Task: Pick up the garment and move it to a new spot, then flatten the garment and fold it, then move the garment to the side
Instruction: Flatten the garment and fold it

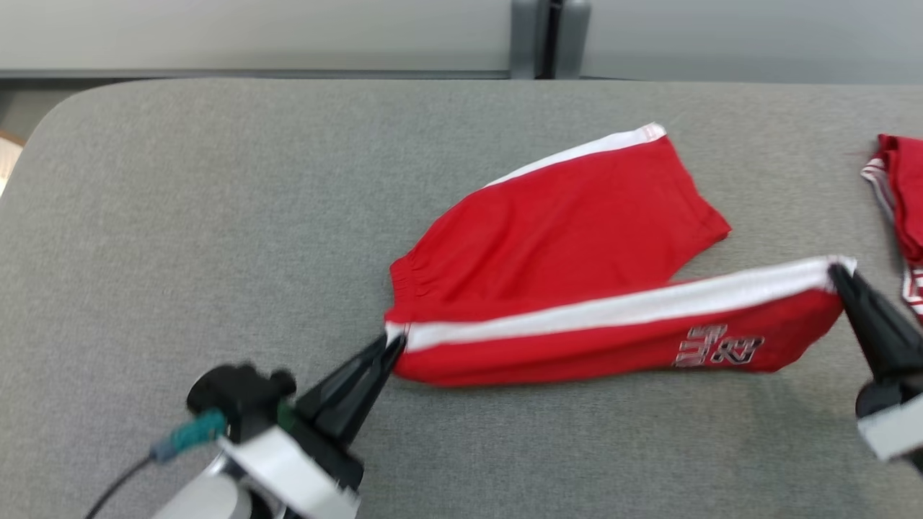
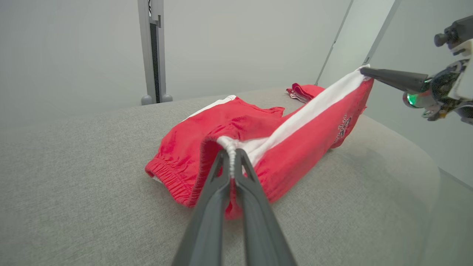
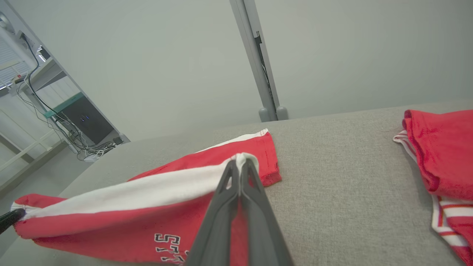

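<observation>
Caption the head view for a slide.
Left gripper and right gripper hold red shorts by opposite ends of one white stripe.

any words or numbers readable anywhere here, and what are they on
"ST": outlined block print on the lifted leg of the red shorts, right wrist view; the rest is cut off by the frame edge and the right end effector.
Same print in the head and left wrist views: too blurred or turned to read.
Second red garment: stripes, no text visible.
</observation>
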You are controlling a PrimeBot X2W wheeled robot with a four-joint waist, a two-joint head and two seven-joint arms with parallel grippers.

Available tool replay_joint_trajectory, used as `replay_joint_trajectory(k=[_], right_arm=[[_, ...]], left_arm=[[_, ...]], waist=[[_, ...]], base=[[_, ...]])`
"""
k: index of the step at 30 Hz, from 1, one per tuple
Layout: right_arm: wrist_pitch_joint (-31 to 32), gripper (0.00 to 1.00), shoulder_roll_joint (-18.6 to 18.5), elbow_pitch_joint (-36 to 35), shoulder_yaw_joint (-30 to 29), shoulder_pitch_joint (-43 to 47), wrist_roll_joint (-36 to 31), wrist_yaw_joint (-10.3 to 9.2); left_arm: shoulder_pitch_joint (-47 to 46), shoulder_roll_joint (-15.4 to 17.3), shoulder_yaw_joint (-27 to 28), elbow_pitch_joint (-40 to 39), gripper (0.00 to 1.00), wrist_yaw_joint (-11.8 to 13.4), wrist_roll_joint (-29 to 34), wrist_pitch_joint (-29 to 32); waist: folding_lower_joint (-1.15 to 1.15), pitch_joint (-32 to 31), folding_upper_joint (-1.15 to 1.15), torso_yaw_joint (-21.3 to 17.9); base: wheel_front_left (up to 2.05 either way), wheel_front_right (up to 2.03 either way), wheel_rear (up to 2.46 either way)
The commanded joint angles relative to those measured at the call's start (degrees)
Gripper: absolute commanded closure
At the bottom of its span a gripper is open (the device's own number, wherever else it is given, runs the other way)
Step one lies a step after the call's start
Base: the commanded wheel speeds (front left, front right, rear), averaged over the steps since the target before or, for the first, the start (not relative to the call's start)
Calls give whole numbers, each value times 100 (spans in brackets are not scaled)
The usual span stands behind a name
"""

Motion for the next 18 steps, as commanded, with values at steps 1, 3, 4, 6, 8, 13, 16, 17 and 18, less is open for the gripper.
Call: replay_joint_trajectory(k=[1, 3, 4, 6, 8, 13, 16, 17, 18], right_arm=[[253, 100, 41, 144, -65, -342, -68, -2], [623, 100, 88, 324, -83, -764, -138, -2], [796, 100, 72, 421, -92, -984, -186, -2], [1085, 100, 83, 606, -117, -1392, -273, -2], [1358, 100, 104, 790, -115, -1761, -359, -2], [1845, 100, 87, 1175, -62, -2644, -447, -2], [2015, 100, 52, 1425, -34, -3097, -475, -2], [2050, 100, 47, 1508, -9, -3240, -490, -2], [2096, 100, 55, 1581, 29, -3365, -496, -2]], left_arm=[[-348, -111, -40, 163, 100, -37, -346, 113], [-749, -208, -207, 328, 100, -43, -705, 215], [-949, -255, -320, 420, 100, -38, -899, 251], [-1357, -305, -496, 614, 100, -39, -1224, 275], [-1726, -347, -641, 860, 100, -40, -1503, 283], [-2444, -375, -882, 1522, 100, -41, -2062, 414], [-2725, -415, -996, 1786, 100, -41, -2342, 450], [-2820, -407, -1043, 1843, 100, -41, -2390, 429], [-2894, -408, -1091, 1895, 100, -42, -2469, 407]], waist=[[0, 174, 0, 168], [0, 299, 0, 264], [0, 364, 0, 312], [0, 497, 0, 401], [0, 623, 0, 472], [0, 935, 0, 554], [0, 1101, 0, 600], [0, 1145, 0, 615], [0, 1186, 0, 626]], base=[[0, 0, 0], [0, 0, 0], [0, 0, 0], [0, 0, 0], [0, 0, 0], [0, 0, 0], [0, 0, 0], [0, 0, 0], [0, 0, 0]])
